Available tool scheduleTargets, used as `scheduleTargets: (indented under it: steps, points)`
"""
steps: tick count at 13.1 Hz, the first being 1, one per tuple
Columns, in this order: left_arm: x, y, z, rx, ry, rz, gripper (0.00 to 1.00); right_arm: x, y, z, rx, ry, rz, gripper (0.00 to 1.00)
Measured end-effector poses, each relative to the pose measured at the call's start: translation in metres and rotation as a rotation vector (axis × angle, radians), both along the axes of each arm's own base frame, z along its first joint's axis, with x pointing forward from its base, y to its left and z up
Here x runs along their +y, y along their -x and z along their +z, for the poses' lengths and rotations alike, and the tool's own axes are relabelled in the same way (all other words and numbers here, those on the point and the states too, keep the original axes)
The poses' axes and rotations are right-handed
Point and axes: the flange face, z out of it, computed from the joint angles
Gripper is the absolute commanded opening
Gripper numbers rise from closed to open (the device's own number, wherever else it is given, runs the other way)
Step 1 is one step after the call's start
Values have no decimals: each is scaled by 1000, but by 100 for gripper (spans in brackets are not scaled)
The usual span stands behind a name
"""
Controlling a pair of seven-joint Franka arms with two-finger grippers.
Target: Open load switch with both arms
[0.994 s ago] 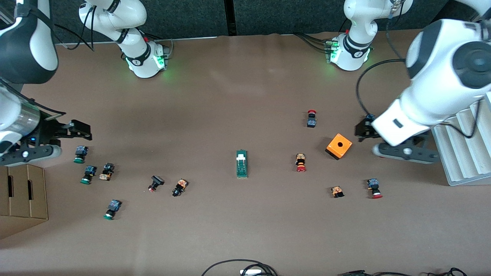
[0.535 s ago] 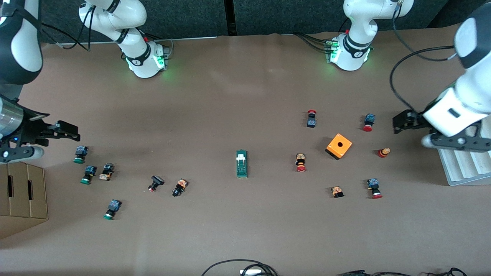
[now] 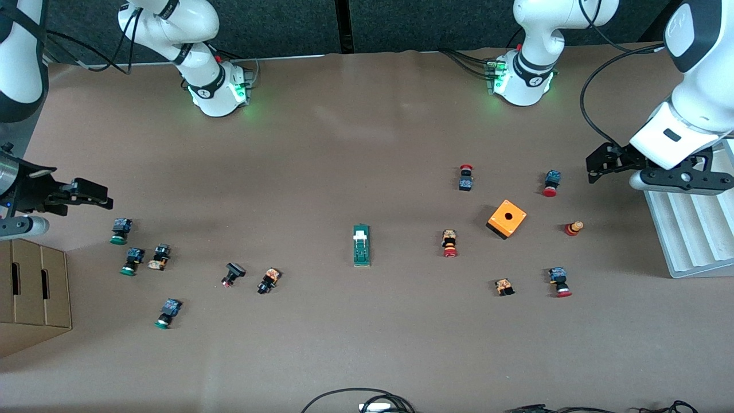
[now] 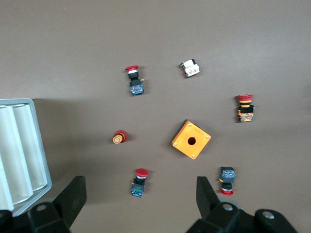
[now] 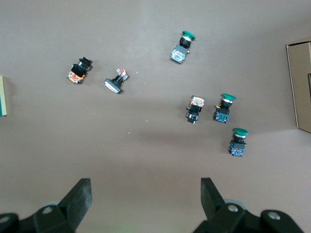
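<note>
One load switch (image 3: pixel 361 245), one orange cube (image 3: pixel 506 218), three green-capped buttons (image 3: pixel 118 230), five red-capped buttons (image 3: pixel 449 243).

You're looking down past the left gripper (image 4: pixel 141 201), whose fingers (image 4: pixel 73 196) are standing wide apart over the table (image 4: pixel 73 43). An orange cube (image 4: pixel 191 140) is lying among red-capped buttons (image 4: pixel 139 182) (five showing), with a white ribbed tray (image 4: pixel 19 150) sitting alongside.

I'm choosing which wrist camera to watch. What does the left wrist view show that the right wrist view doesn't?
Left wrist only: the orange cube, red-capped buttons, a white ribbed tray, and the open left gripper. Right wrist only: green-capped buttons, a cardboard box, an edge of the load switch, and the open right gripper. Both show the brown table.
</note>
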Motion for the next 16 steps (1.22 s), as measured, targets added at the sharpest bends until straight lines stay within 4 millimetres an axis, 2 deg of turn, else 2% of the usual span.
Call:
scheduleTargets:
  steps: [5, 16]
  points:
    - [4, 1, -1, 8, -13, 3, 100, 5, 23, 3, -16, 2, -24, 100]
    - [4, 2, -1, 37, -16, 4, 100, 14, 20, -10, 9, 5, -36, 100]
